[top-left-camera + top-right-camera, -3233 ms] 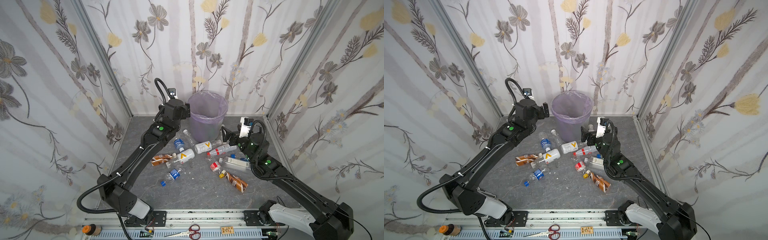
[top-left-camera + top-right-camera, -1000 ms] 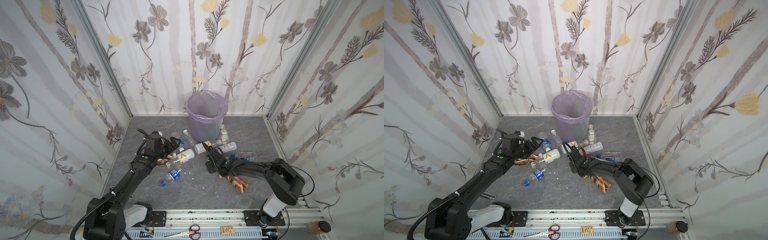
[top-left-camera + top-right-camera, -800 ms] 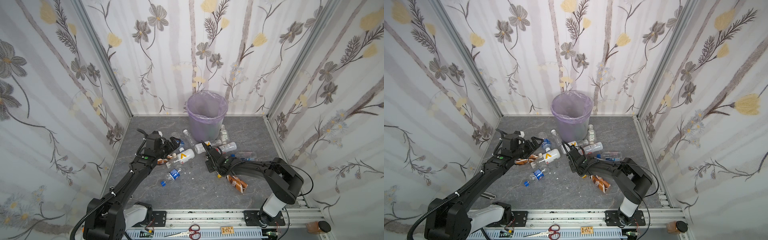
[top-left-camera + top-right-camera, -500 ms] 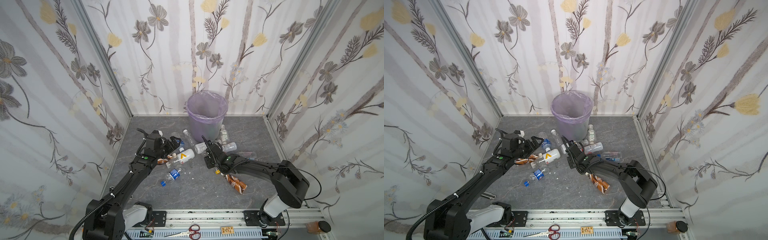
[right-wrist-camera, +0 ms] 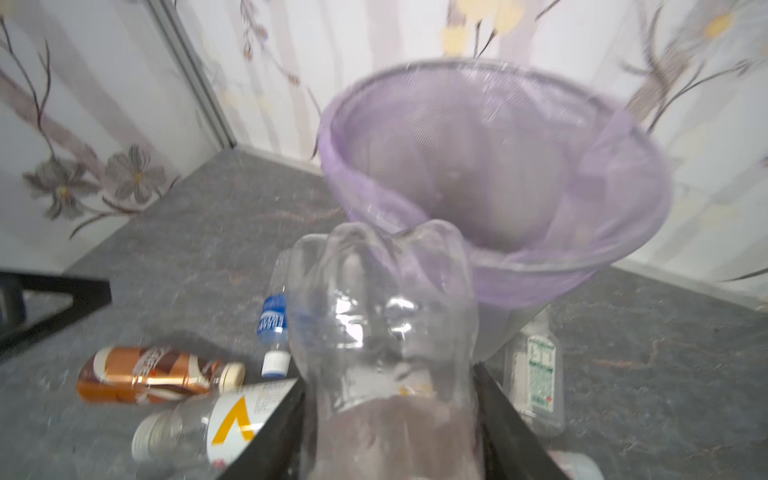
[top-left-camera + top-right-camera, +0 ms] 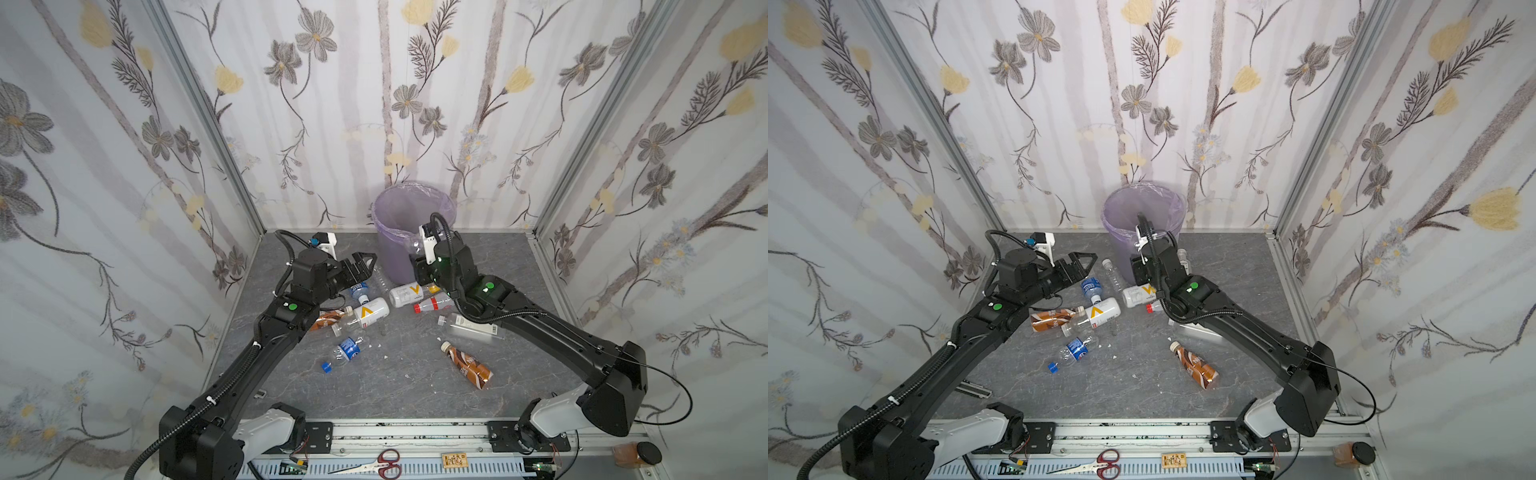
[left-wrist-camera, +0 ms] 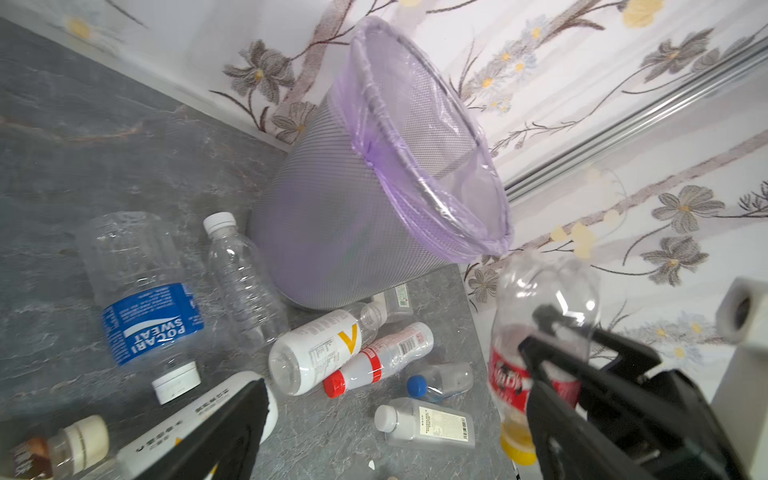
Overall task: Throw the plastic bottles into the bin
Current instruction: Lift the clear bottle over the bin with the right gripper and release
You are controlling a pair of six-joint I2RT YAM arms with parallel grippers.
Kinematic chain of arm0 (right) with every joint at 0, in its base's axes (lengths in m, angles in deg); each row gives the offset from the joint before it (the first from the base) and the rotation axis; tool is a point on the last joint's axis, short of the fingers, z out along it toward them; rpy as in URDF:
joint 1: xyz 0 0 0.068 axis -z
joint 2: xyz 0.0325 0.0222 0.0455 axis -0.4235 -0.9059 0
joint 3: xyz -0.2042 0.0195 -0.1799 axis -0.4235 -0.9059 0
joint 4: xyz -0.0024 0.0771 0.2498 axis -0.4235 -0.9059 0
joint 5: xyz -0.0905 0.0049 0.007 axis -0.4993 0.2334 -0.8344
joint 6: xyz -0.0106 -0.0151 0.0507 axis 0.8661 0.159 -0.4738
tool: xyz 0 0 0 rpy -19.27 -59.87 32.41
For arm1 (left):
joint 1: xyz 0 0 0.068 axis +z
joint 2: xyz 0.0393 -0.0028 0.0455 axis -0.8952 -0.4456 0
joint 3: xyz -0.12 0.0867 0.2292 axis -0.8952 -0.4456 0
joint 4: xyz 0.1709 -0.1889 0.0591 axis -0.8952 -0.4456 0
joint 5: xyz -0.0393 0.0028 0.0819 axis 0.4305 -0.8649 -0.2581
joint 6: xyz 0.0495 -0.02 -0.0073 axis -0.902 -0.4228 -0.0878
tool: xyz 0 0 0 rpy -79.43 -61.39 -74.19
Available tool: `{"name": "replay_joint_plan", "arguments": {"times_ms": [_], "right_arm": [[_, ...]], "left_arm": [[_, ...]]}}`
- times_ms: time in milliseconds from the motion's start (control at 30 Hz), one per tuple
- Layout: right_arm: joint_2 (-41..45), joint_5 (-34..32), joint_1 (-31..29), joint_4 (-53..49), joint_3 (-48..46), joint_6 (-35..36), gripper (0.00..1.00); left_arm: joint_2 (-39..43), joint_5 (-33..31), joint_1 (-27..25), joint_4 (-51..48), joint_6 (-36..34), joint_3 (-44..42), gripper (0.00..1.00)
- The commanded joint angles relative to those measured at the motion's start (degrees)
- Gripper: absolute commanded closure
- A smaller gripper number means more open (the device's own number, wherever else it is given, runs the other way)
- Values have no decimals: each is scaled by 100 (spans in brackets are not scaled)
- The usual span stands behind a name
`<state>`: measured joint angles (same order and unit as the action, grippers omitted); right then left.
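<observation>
we see our left gripper hang spread wide over bottles lying on the table; our right gripper clamps a clear bottle just beside the bin.

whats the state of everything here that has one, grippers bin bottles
bin, upright, bag-lined
left gripper, open, empty
red-label bottle, held aloft, base toward bin
right gripper, shut on red-label bottle
pocari bottle, lying, capped
right-side brown bottle, lying, capped

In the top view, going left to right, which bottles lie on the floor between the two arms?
Leftmost brown bottle → white V bottle → second white V bottle → red-capped bottle → clear flat bottle.
</observation>
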<state>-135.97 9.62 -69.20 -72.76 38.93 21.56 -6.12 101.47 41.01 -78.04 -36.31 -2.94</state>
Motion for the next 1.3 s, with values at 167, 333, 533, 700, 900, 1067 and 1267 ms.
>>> {"name": "replay_joint_plan", "arguments": {"times_ms": [167, 333, 533, 700, 900, 1067, 1267], "right_arm": [[636, -587, 261, 1651, 1039, 1136, 47], [906, -584, 520, 3050, 1133, 1257, 47], [-615, -52, 1009, 2055, 2693, 462, 45], [-2527, 134, 1005, -152, 4813, 361, 18], [-2152, 68, 999, -204, 4896, 357, 0], [-1370, 96, 967, 365, 3898, 458, 0], [-882, -41, 968, 590, 2969, 521, 0]], "left_arm": [[-147, 144, -394, 667, -289, 390, 0], [-6, 2, -560, 864, -461, 361, 0], [-32, 22, -630, 925, -535, 391, 0], [3, -15, -630, 920, -546, 313, 0], [26, -34, -630, 918, -556, 198, 0], [-109, 79, -632, 912, -547, 250, 0], [-286, 103, -630, 714, -542, 258, 0]]}}
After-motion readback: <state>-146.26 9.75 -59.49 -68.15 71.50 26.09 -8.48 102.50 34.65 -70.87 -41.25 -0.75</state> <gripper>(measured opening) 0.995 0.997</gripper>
